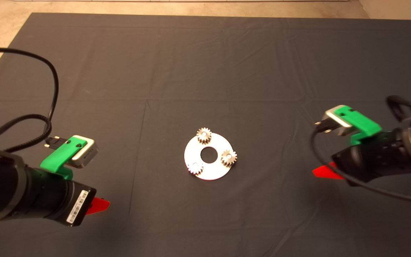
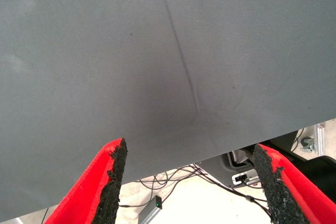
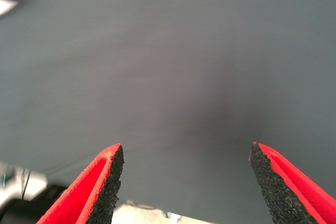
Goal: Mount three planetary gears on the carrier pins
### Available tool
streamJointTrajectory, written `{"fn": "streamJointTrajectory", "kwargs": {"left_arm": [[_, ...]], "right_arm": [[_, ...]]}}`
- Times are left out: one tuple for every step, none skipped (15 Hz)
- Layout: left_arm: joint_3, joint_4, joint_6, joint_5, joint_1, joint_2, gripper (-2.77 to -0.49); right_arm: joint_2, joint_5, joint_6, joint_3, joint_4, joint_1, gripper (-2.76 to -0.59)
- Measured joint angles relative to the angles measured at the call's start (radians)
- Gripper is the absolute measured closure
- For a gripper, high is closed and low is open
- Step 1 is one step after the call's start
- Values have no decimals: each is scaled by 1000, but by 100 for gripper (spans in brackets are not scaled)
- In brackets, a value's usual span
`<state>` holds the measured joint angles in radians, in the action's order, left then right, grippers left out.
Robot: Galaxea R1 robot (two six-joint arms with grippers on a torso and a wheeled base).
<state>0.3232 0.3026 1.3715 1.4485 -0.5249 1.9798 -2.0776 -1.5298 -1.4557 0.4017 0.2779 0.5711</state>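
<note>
All three planetary gears (image 1: pixel 203 135) (image 1: pixel 229 157) (image 1: pixel 195 167) sit on the carrier pins around the flat silver carrier disc (image 1: pixel 215 170), and both my grippers, the left gripper (image 2: pixel 191 182) well off to one side of the disc and the right gripper (image 3: pixel 186 179) well off to the other, hang spread wide and empty over the dark mat (image 1: pixel 205 71). I judge the danger now to be a careless sweep that nudges the smooth, thin disc across the creased cloth. The small toothed steel gears only rest on short pegs, so a knock could lift one off.
</note>
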Motion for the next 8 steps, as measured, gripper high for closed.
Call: {"fn": "streamJointTrajectory", "kwargs": {"left_arm": [[0, 0, 0, 0, 0, 0, -163], [0, -1, 0, 0, 0, 0, -163], [0, -1, 0, 0, 0, 0, -163], [0, -2, 0, 0, 0, 1, -163], [0, -3, 1, -1, 0, 4, -163], [0, -3, 2, -1, 0, 4, -163], [0, -4, 4, 0, 0, 4, -163], [0, -4, 4, -1, 0, 4, -163]], "right_arm": [[77, -9, 12, -2, 2, 1, -178], [120, -13, 19, -9, 2, 3, -178], [143, -11, 27, -16, 1, 2, -178], [150, -11, 29, -20, 2, 3, -178], [148, -9, 29, -22, 2, 3, -178], [143, -4, 29, -23, 2, 3, -178], [140, 0, 26, -23, 2, 3, -178], [137, 0, 18, -25, 2, 3, -178]]}}
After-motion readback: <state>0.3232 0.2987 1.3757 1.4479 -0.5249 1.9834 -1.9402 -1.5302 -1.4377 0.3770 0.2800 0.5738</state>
